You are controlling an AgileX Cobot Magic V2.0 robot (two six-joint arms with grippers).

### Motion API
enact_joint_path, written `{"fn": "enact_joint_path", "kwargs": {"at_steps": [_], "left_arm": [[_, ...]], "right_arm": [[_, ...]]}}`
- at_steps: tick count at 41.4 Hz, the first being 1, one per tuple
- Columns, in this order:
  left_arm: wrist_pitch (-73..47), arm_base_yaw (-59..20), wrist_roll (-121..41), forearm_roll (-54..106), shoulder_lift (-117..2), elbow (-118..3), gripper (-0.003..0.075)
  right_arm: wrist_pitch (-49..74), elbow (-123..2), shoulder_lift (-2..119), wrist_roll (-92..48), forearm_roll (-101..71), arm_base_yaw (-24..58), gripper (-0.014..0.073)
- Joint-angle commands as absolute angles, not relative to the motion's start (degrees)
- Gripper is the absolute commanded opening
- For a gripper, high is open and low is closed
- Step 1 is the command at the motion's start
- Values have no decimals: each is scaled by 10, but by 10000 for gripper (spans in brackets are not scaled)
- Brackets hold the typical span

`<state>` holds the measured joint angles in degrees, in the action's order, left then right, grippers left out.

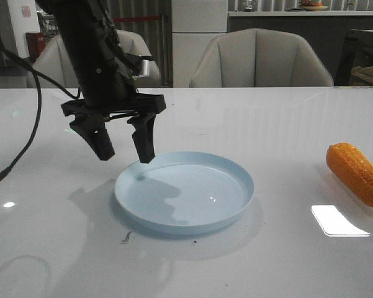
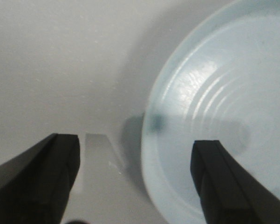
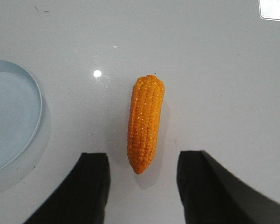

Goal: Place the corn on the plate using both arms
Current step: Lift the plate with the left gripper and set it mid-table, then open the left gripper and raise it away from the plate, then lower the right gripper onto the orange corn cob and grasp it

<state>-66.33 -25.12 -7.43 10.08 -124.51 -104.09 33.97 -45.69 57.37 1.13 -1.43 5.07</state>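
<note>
Over the unmarked plate's rim, left pincer wide; right pincer part open above corn.

1. I read this as an office lounge or showroom, not a home kitchen.
2. Behind the glossy white table I see two padded beige armchairs.
3. Beyond the chairs stands a dark counter, with a dish of something orange on top.
4. Far left of the chairs, a red object against the wall may be an extinguisher.
</note>
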Motion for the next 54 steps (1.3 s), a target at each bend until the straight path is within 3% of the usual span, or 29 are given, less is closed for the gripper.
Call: {"fn": "enact_joint_path", "kwargs": {"at_steps": [1, 12, 29, 35, 42, 54], "left_arm": [[-700, -254, -76, 56, -1211, -1096, 536], [-693, -254, 14, -75, -1186, -1181, 462], [-567, -191, 15, -93, -995, -1146, 355], [-525, -132, 15, -93, -908, -1060, 323], [-428, -76, 15, -93, -785, -881, 287], [-218, -64, 15, -91, -588, -556, 198]], "right_arm": [[301, -478, 568, 10, -9, 49, 447], [302, -478, 568, 10, -9, 49, 447], [358, -478, 572, 11, -9, 49, 447], [371, -489, 598, 39, -8, 49, 447], [414, -542, 674, 51, -8, 49, 447], [475, -669, 828, 51, 3, 49, 447]]}}
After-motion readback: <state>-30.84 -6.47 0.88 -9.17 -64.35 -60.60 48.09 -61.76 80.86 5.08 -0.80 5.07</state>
